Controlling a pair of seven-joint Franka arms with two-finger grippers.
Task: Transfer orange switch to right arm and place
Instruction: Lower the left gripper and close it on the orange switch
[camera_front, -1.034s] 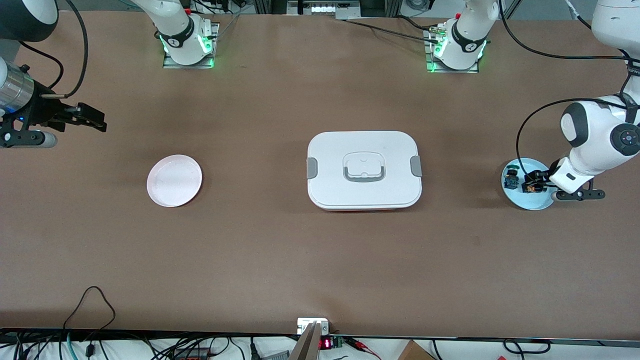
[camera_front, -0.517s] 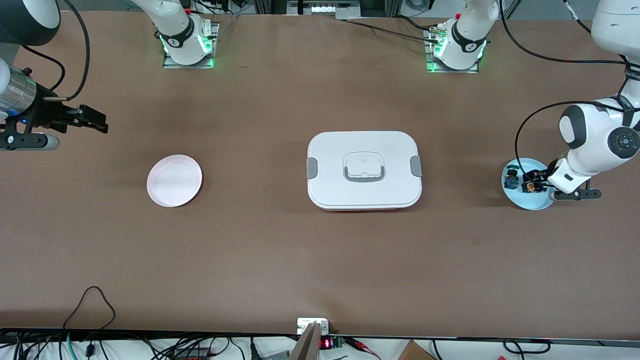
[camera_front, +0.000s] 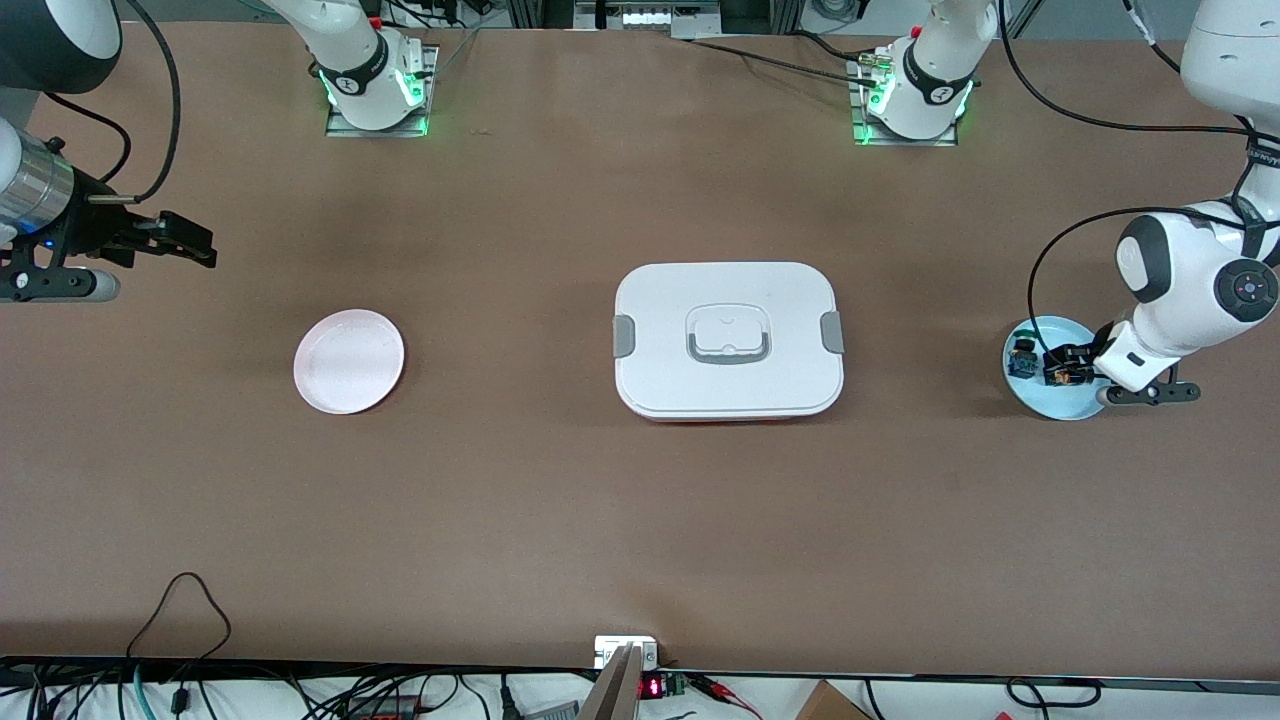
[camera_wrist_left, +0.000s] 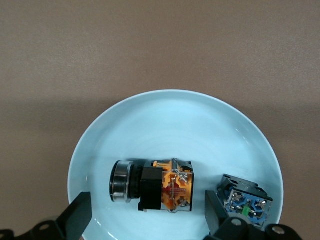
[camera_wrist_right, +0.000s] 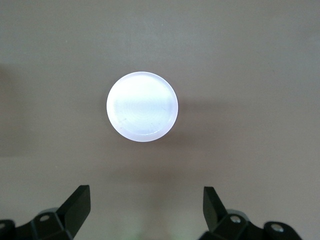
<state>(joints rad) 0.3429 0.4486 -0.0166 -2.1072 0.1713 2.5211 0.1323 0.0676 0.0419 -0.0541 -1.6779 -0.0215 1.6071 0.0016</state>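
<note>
The orange switch (camera_wrist_left: 165, 186) lies on its side on a light blue plate (camera_wrist_left: 170, 120) at the left arm's end of the table. It has a black body, a silver ring and an orange block. My left gripper (camera_wrist_left: 148, 212) is low over the plate, open, with one finger on each side of the switch and not touching it. In the front view the switch (camera_front: 1060, 376) sits under the left gripper (camera_front: 1066, 366) on the plate (camera_front: 1060, 410). My right gripper (camera_front: 190, 245) hangs open and empty over the table at the right arm's end; the right wrist view shows the right gripper (camera_wrist_right: 146, 200) open.
A second small switch with blue-green parts (camera_wrist_left: 245, 202) lies on the same plate, close beside one left finger. A pale pink plate (camera_front: 349, 361) sits toward the right arm's end, and shows as the pink plate (camera_wrist_right: 142, 106) in the right wrist view. A white lidded box (camera_front: 728, 340) stands mid-table.
The left arm has shifted slightly above the blue plate, with its gripper still open around the orange switch. The right arm moved a little at first, then held still.
</note>
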